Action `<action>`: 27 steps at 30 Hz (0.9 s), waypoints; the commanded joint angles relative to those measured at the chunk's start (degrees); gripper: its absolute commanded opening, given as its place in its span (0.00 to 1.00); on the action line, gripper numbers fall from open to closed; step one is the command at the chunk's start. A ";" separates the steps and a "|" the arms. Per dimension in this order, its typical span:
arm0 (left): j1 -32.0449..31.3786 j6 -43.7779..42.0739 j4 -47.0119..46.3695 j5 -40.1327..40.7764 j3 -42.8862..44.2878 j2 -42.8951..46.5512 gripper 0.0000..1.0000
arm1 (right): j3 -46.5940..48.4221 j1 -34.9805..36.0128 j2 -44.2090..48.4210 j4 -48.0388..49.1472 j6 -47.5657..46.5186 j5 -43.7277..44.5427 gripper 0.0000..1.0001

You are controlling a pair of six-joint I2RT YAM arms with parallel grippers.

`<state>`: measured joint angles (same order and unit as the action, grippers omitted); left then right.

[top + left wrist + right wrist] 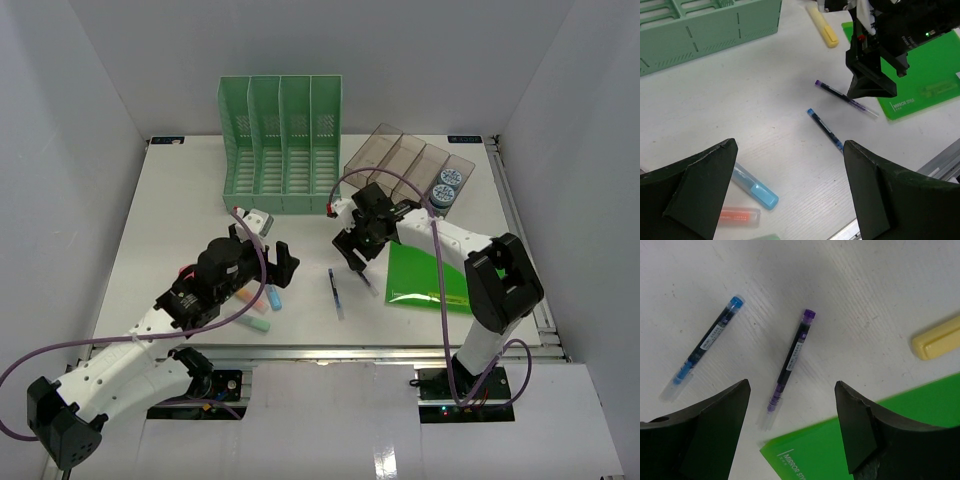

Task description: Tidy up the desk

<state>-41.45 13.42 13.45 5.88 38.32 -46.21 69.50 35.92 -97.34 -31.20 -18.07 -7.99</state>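
The white desk [180, 200] carries loose stationery. A blue pen [335, 290] and a purple pen [366, 281] lie near its middle front. My right gripper [355, 262] is open and hovers just above the purple pen [792, 357], with the blue pen [705, 352] to its left and a green folder [830, 460] at its near edge. My left gripper [272, 266] is open and empty, above a blue highlighter [754, 186] and a red highlighter [740, 216]. It also sees both pens, the blue pen [826, 129] being the nearer.
A green slotted file rack [282, 145] stands at the back. A smoky clear organizer [410, 165] with tape rolls [445, 188] is at the back right. A yellow highlighter [937, 340] lies beside the folder [430, 280]. A green highlighter [254, 324] lies near the front rail.
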 commanded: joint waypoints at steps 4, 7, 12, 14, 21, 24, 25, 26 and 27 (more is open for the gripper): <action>0.34 -1.10 1.21 2.59 0.44 1.39 0.98 | 2.07 1.00 -4.84 1.78 5.74 2.92 0.73; 0.46 -1.03 1.14 2.39 0.38 1.85 0.98 | 1.08 1.57 -6.23 2.47 5.68 2.45 0.69; 0.85 -1.00 1.14 1.86 0.44 2.00 0.98 | -0.47 2.37 -7.39 3.34 5.41 2.28 0.61; 0.98 -0.94 1.10 1.63 0.44 2.00 0.98 | -0.60 2.67 -8.01 3.48 5.37 2.55 0.56; 1.20 -0.85 1.07 0.80 0.35 2.18 0.98 | -0.53 3.11 -9.71 3.61 5.15 4.07 0.43; 1.20 -0.93 1.14 0.72 0.35 2.26 0.98 | -0.84 3.11 -9.95 3.68 5.07 4.53 0.38; 1.20 -0.94 1.10 0.71 0.30 2.22 0.98 | -0.95 3.11 -10.01 3.78 5.06 4.70 0.37; 1.20 -0.94 1.06 0.69 0.25 2.17 0.98 | -1.06 3.12 -10.10 3.88 5.07 4.85 0.36; 1.20 -0.94 1.06 0.62 0.23 2.12 0.98 | -1.15 3.17 -10.27 3.93 5.09 4.94 0.34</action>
<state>-40.60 12.91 14.31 7.08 38.20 -45.12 69.43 38.74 -106.28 -28.39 -12.90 -4.10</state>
